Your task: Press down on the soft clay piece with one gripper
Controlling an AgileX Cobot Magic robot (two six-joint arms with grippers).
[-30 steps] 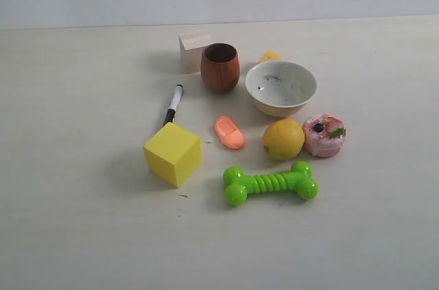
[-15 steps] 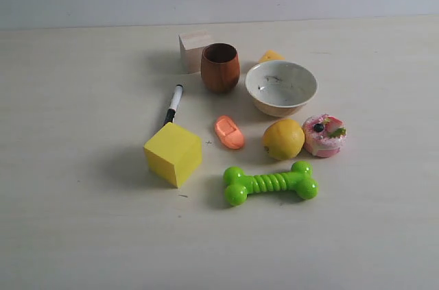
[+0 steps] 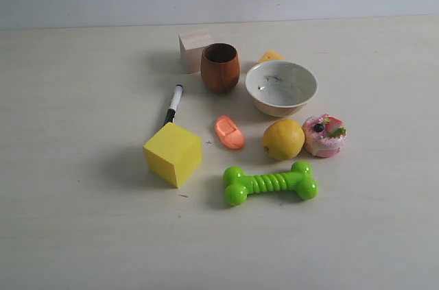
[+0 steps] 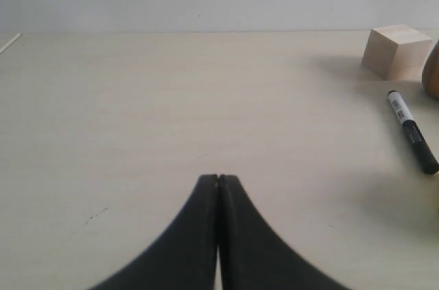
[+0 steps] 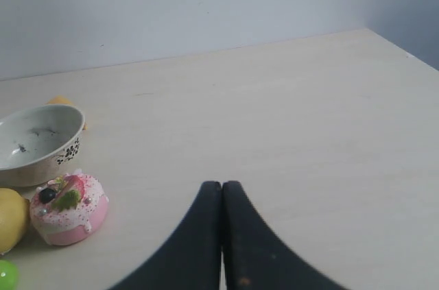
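The soft clay piece [image 3: 230, 131], a small salmon-orange oval lump with a flat rectangular dent, lies on the table between the yellow cube [image 3: 173, 153] and the lemon [image 3: 283, 138]. No arm or gripper shows in the exterior view. In the left wrist view my left gripper [image 4: 218, 177] is shut with nothing in it, over bare table; the clay is out of that view. My right gripper [image 5: 221, 184] is shut on nothing too, to one side of the pink doughnut toy [image 5: 67, 208], and the clay does not show there either.
Around the clay stand a brown wooden cup [image 3: 220, 67], a white bowl [image 3: 281, 87], a pink doughnut toy [image 3: 324, 135], a green bone toy [image 3: 270, 183], a marker [image 3: 173, 103], a pale wooden block [image 3: 193, 50] and a small orange wedge [image 3: 270, 55].
The clay piece still has the rectangular dent pressed into its top that it had a second ago. Nothing on the table has moved.
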